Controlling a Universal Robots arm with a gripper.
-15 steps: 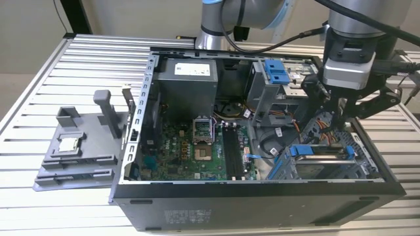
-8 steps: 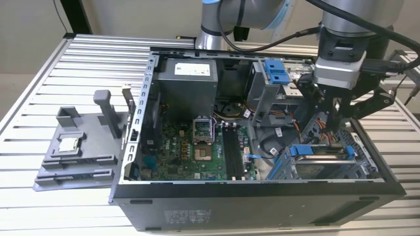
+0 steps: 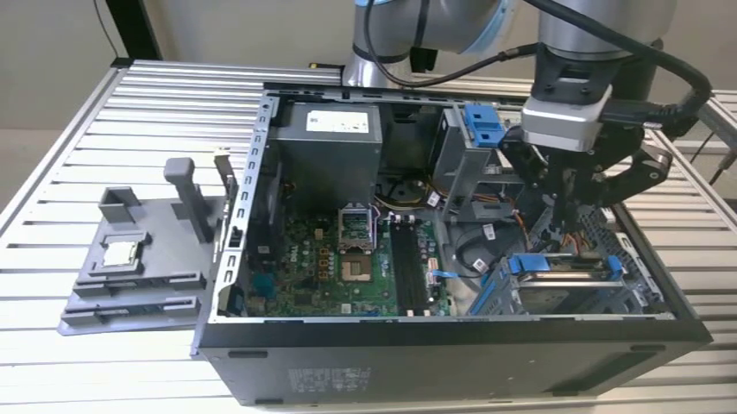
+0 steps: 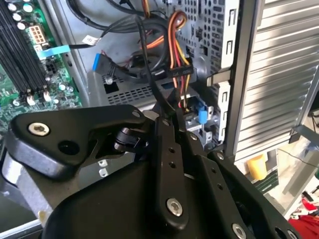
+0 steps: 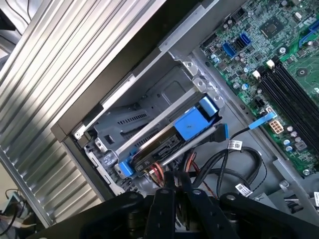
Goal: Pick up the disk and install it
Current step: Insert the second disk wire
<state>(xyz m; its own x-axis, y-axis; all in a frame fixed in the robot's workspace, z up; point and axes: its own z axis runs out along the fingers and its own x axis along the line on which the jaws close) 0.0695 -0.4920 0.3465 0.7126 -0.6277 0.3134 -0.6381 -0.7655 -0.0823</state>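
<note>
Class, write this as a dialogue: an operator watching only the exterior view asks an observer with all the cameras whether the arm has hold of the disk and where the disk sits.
Operator: In the exterior view the gripper hangs over the drive cage. Is it holding the disk?
Observer: No. In the first wrist view the fingers are closed together with nothing between them.
Operator: So where is the disk?
Observer: In the first wrist view it lies inside the grey cage, just beyond the fingertips, with its blue rail showing.
</note>
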